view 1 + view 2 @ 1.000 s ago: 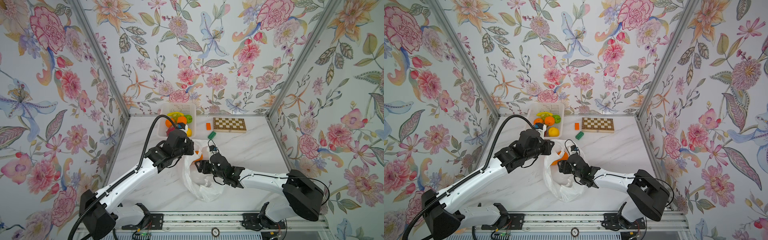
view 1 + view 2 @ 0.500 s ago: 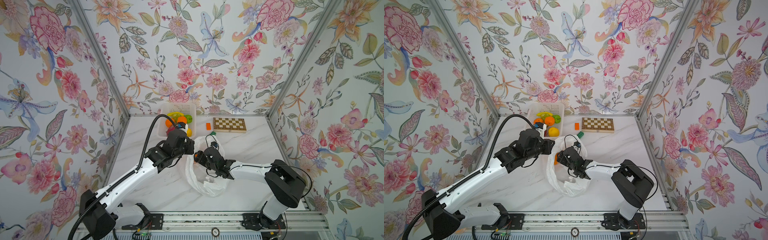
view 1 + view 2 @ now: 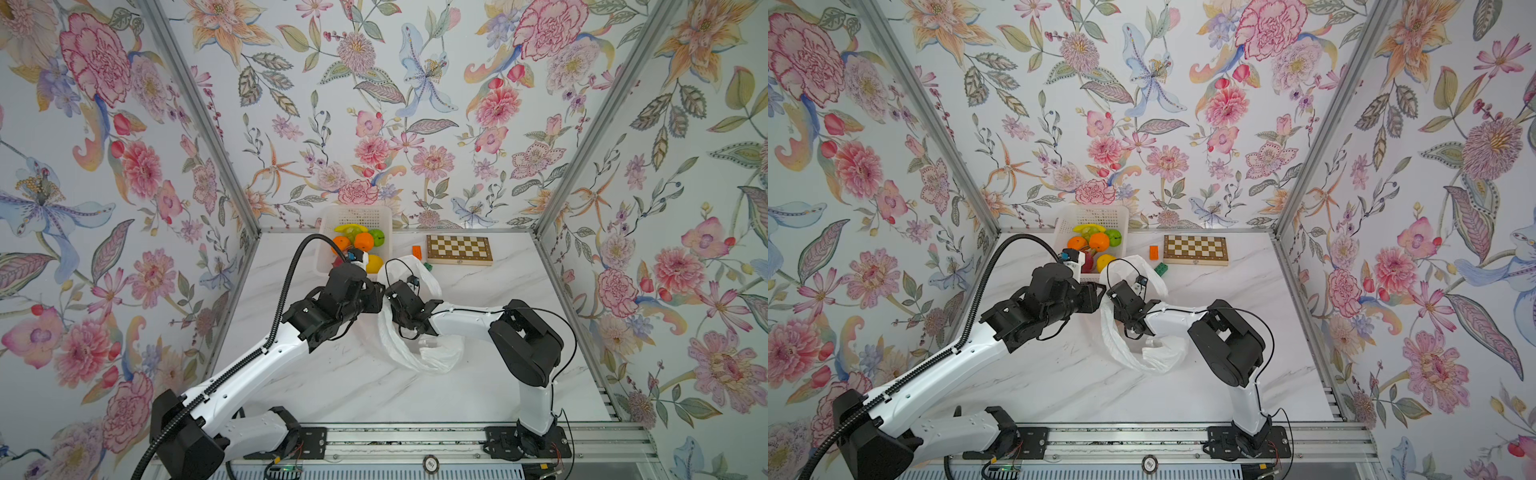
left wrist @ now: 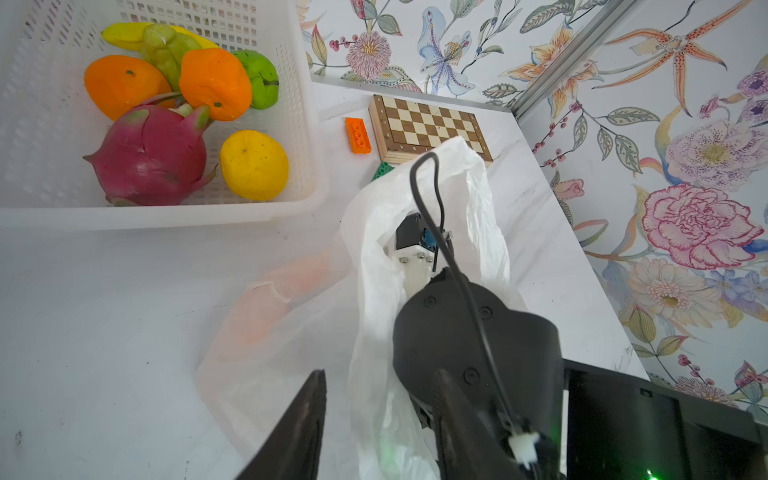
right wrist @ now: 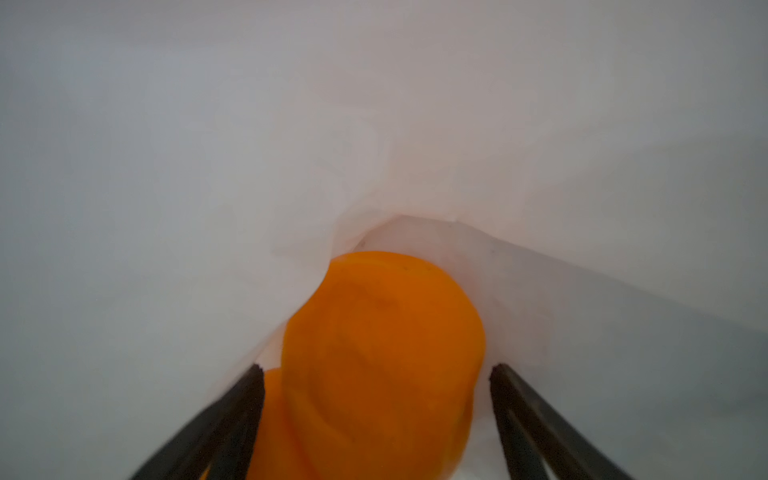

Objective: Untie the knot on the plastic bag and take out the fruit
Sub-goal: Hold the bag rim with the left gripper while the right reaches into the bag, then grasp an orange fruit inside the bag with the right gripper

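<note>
Film of the plastic bag [image 3: 436, 359] risked being pinched with the orange [image 5: 382, 311] lying deep inside it, because the right hand [image 5: 377, 368] straddled that orange with jaws wide amid loose folds.

Bag [image 3: 432, 357]: thin white plastic film, translucent, crinkled, slight sheen. Basket [image 4: 166, 216]: rigid white perforated plastic, semi-gloss. Orange [image 5: 382, 353], outside basket: smooth, waxy-matt. Dragon fruit [image 4: 149, 162], in basket: glossy skin. Chessboard [image 3: 459, 248], right of basket: varnished wood. Brick [image 4: 357, 135]: studded orange plastic. Table [image 3: 374, 386]: smooth marbled white. Posts [image 3: 199, 112]: brushed metal. Arms [image 3: 257, 361]: glossy white, matt black shells.
</note>
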`<state>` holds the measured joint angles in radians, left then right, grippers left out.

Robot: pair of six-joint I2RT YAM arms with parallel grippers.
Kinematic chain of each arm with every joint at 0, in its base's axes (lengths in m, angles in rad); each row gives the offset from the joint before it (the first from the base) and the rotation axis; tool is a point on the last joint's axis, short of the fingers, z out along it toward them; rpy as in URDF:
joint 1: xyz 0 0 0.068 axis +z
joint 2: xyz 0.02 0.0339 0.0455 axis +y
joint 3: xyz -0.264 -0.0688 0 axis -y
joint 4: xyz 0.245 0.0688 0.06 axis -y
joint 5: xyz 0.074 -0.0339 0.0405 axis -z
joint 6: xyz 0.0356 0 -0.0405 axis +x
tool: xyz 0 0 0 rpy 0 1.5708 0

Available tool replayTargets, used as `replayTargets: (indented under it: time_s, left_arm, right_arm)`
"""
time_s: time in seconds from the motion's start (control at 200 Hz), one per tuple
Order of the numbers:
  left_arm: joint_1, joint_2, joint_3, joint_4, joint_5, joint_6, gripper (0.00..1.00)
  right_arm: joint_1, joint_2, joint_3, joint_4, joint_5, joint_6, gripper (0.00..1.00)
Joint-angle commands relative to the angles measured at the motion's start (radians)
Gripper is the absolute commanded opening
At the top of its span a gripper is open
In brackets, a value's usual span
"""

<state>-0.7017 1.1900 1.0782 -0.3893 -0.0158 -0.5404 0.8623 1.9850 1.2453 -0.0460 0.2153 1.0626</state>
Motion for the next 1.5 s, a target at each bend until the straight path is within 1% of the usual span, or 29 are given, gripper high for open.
replayTargets:
  time_s: [0.0,0.175,0.31,0.445,0.485,0.545,0.61,0.67,0.751,0.806,0.906,0.991,1.076,1.146,1.296,1.371,1.496]
  left_arm:
    - [0.013,-0.041,-0.023,-0.029,-0.027,0.008,0.48]
    - [0.027,-0.079,-0.057,-0.032,-0.016,0.001,0.51]
    - [0.03,-0.097,-0.07,-0.034,-0.014,-0.009,0.51]
    - [0.032,-0.103,-0.073,-0.018,0.005,-0.01,0.52]
    - [0.034,-0.102,-0.073,-0.011,0.014,-0.014,0.54]
    - [0.037,-0.095,-0.069,-0.008,0.014,-0.027,0.57]
    - [0.043,-0.085,-0.062,-0.01,0.003,-0.049,0.63]
    - [0.05,-0.07,-0.054,-0.011,-0.004,-0.067,0.7]
    - [0.057,-0.049,-0.043,-0.01,-0.014,-0.072,0.77]
    - [0.06,-0.035,-0.033,-0.011,-0.025,-0.069,0.79]
    - [0.076,-0.002,-0.022,0.016,-0.013,-0.065,0.8]
    - [0.103,0.049,-0.01,0.048,0.041,-0.073,0.75]
    - [0.117,0.108,0.035,0.039,0.06,-0.077,0.64]
    - [0.117,0.137,0.059,0.038,0.057,-0.073,0.54]
    - [0.123,0.167,0.06,0.046,0.044,-0.082,0.3]
    - [0.125,0.174,0.055,0.043,0.043,-0.085,0.25]
    - [0.124,0.181,0.038,0.041,0.037,-0.088,0.23]
  right_arm:
    - [-0.006,0.047,0.042,-0.131,0.026,-0.052,0.84]
    - [-0.016,0.096,0.098,-0.179,-0.009,-0.078,0.78]
    - [-0.022,0.099,0.112,-0.176,-0.04,-0.075,0.67]
    - [-0.022,0.058,0.089,-0.12,-0.06,-0.09,0.49]
    - [-0.023,0.045,0.08,-0.106,-0.066,-0.089,0.5]
    - [-0.024,0.027,0.07,-0.087,-0.08,-0.09,0.46]
    - [-0.024,0.011,0.058,-0.07,-0.092,-0.089,0.43]
    - [-0.024,-0.002,0.045,-0.054,-0.101,-0.085,0.42]
    - [-0.023,-0.022,0.022,-0.037,-0.106,-0.077,0.39]
    - [-0.021,-0.037,0.006,-0.026,-0.104,-0.072,0.38]
    - [-0.015,-0.067,-0.023,0.003,-0.105,-0.067,0.37]
    - [-0.01,-0.091,-0.039,0.009,-0.112,-0.069,0.35]
    - [-0.005,-0.119,-0.064,0.019,-0.109,-0.069,0.35]
    - [-0.003,-0.141,-0.087,0.031,-0.105,-0.066,0.34]
    - [-0.004,-0.183,-0.121,0.047,-0.101,-0.066,0.33]
    - [-0.004,-0.206,-0.145,0.06,-0.099,-0.063,0.34]
    - [-0.007,-0.258,-0.198,0.084,-0.097,-0.057,0.34]
